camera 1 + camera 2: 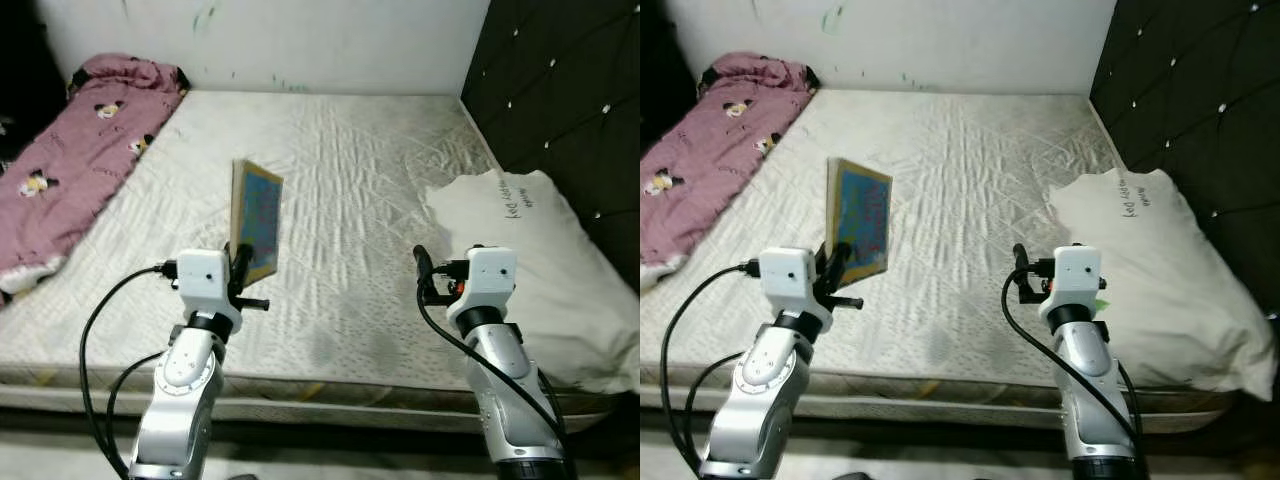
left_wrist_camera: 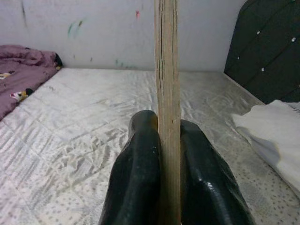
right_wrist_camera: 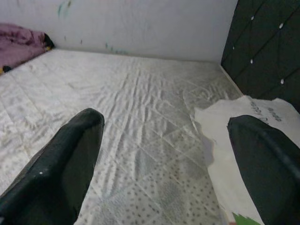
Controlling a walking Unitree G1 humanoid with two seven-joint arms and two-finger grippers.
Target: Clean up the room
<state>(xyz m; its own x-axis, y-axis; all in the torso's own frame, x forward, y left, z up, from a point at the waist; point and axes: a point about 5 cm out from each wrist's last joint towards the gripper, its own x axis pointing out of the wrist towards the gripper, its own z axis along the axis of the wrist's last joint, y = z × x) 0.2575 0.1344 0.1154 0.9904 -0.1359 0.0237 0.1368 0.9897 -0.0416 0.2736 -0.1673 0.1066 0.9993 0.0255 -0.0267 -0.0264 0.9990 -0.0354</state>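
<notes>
With the left gripper [image 2: 168, 140] clamped on the book [image 1: 256, 220], upright above the mattress's [image 1: 370, 200] front edge, and the right gripper [image 3: 159, 154] spread empty, carry it level, unswung.

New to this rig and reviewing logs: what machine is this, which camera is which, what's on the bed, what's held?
It is a humanoid robot with two silver arms. Two pictures come from its head cameras, two from its wrists. It faces a white quilted mattress with a pink cartoon-print blanket on its left and a white pillow on its right. The left gripper is shut on a thick book with a colourful cover, held upright. The right gripper is open, hovering near the pillow.
</notes>
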